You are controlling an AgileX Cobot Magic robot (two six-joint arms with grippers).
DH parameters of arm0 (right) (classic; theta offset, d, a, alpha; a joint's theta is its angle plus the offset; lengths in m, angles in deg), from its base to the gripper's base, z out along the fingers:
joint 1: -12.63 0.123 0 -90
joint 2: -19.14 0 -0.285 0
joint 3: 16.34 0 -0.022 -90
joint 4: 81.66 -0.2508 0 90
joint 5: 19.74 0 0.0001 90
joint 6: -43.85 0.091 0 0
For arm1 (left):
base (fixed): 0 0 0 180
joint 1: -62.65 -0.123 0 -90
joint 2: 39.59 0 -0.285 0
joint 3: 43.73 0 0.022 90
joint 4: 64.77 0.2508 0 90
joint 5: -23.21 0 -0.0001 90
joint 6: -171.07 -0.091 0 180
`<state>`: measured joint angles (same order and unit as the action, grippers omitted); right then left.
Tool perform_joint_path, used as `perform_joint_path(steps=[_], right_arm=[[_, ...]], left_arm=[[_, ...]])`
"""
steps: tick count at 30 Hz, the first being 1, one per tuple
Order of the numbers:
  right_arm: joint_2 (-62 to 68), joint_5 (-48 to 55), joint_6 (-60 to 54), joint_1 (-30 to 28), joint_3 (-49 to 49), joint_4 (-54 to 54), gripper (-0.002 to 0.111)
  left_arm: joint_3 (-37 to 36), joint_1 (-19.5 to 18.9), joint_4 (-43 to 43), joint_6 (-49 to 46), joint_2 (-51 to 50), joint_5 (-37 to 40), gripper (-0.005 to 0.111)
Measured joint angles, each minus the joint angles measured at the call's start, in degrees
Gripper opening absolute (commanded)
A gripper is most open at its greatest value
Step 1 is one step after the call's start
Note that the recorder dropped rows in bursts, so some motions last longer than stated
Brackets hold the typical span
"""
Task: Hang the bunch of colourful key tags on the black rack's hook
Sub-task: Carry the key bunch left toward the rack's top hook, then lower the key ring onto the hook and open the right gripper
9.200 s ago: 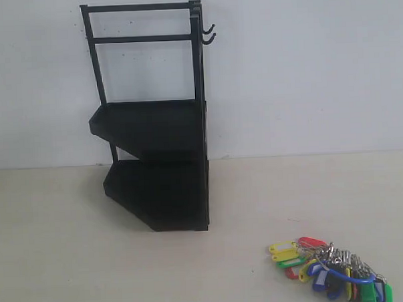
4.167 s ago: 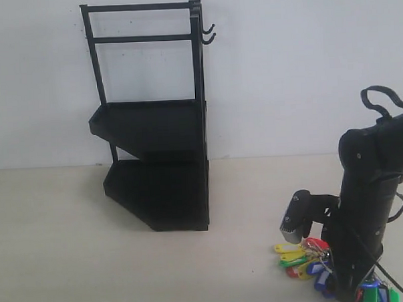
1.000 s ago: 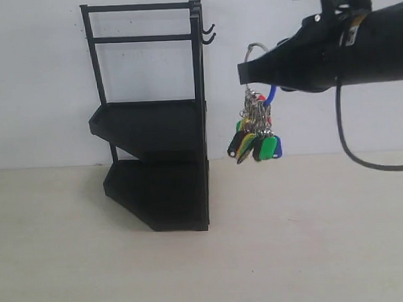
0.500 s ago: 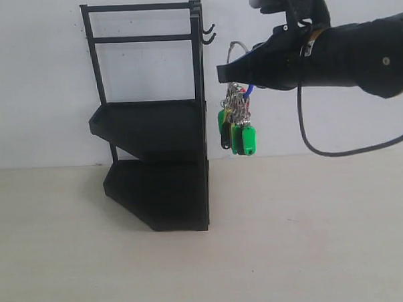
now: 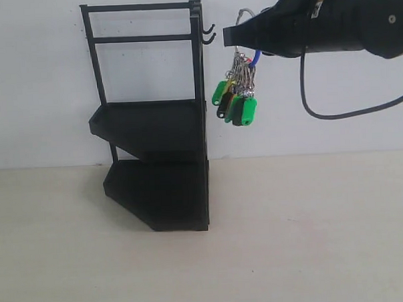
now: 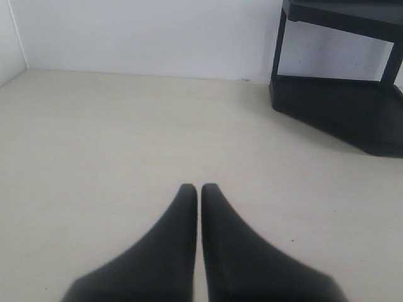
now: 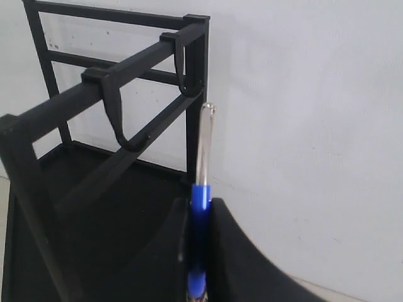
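- My right hand is clenched on the blue loop of the key bunch, which hangs in the air, high above the desk.
- The bunch's metal ring stands near the two hooks at the top of the rack, apart from them.
- My left hand hovers low over the desk, fingers pressed together, empty.
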<state>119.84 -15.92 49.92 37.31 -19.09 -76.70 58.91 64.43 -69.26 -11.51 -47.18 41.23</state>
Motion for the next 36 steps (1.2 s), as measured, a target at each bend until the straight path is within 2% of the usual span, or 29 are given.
perform_joint_path(steps=[6, 16, 24, 36], right_arm=[[0.7, 1.0, 0.0, 0.0, -0.6, 0.0, 0.000], [4.9, 9.2, 0.0, 0.0, -7.4, 0.0, 0.000], [5.6, 9.8, -2.5, 2.8, -8.6, -0.1, 0.000], [6.3, 12.6, -2.7, 3.2, -11.9, -0.2, 0.000]], left_arm=[[0.0, 0.0, 0.0, 0.0, 0.0, 0.0, 0.004], [0.0, 0.0, 0.0, 0.0, 0.0, 0.0, 0.004], [0.0, 0.0, 0.0, 0.0, 0.0, 0.0, 0.004], [0.0, 0.0, 0.0, 0.0, 0.0, 0.0, 0.004]])
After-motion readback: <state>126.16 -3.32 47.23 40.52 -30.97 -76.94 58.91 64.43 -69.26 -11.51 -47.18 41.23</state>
